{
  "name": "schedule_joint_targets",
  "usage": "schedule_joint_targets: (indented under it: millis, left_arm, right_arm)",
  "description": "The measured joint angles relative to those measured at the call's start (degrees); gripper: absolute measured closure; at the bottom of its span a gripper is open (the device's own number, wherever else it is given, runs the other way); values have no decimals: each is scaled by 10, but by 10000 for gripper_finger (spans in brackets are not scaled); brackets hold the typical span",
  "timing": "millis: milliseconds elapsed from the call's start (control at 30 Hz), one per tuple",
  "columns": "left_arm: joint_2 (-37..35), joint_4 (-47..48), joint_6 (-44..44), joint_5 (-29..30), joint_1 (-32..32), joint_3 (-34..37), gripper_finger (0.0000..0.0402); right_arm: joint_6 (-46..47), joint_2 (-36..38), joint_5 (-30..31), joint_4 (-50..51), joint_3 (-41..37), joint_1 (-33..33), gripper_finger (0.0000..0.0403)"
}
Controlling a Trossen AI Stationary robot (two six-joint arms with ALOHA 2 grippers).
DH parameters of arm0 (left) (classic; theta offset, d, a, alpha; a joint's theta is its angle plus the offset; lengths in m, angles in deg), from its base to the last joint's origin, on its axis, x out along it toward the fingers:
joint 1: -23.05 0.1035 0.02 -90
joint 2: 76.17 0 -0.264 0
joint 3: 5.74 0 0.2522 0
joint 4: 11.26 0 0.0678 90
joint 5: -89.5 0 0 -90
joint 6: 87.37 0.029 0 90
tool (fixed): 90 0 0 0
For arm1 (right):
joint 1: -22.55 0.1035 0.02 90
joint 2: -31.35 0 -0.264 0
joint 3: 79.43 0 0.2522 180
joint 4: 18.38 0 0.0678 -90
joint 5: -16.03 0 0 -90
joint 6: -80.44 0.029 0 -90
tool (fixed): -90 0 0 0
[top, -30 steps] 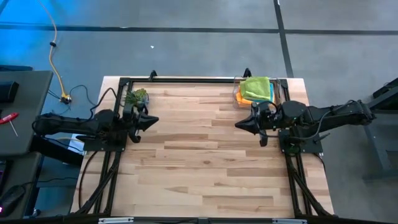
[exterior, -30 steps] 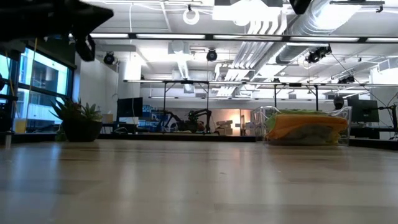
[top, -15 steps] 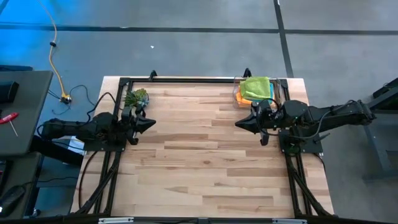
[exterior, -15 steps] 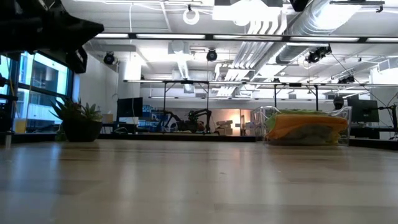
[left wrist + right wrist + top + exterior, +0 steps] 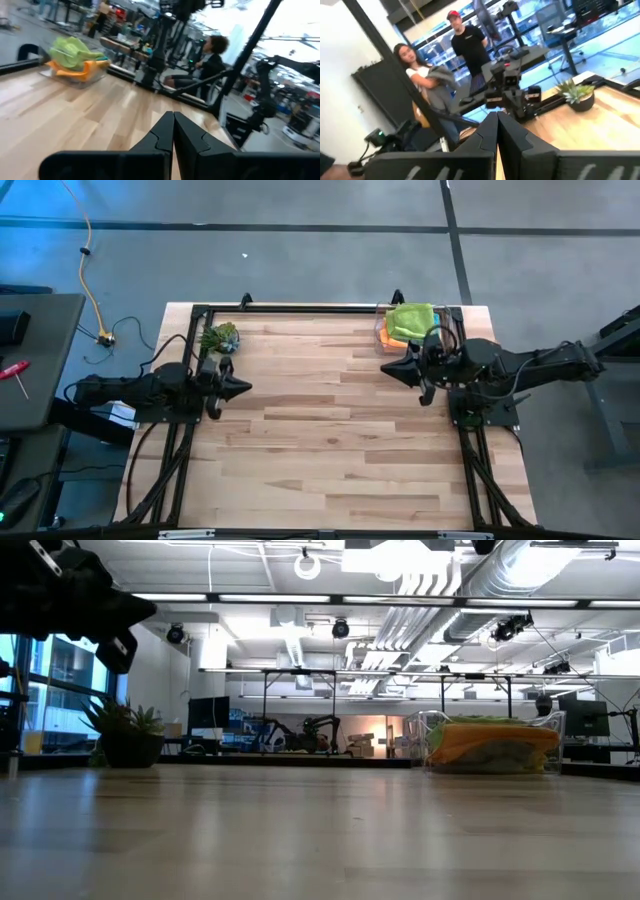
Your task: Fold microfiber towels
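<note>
In the far-right bin (image 5: pixel 382 332), towels (image 5: pixel 411 321) heaped, no clear axis, both end effectors closed, empty

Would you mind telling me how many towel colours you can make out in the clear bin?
3, stacked in the clear plastic bin at the table's far right corner: lime green microfiber towel on top, orange towel beneath, teal towel edge. More may be hidden underneath.

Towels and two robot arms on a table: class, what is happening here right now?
Nothing is being handled yet. The towels sit piled in a clear bin at the table's far right corner, lime green on top and orange beneath. The right tool hangs shut just in front of the bin, holding nothing. The left tool is shut too, near a small plant at the far left. No towel lies on the table.
</note>
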Motion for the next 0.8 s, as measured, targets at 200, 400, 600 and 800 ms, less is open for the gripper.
schedule_joint_targets:
  millis: [200, 400, 600, 800]
  left_arm:
    - [11, 3, -10, -27, -6, 0, 402]
    - [14, 4, -2, -20, -6, 0, 401]
    - [14, 4, 24, -20, -6, 0, 401]
    - [14, 4, 25, -20, -6, 0, 401]
  right_arm:
    - [-7, 25, 1, 16, -8, 0, 403]
    - [-1, 74, 2, -54, -117, 0, 403]
    - [-1, 146, -27, -161, -257, 0, 403]
    - [-17, 258, -55, -169, -342, 0, 403]
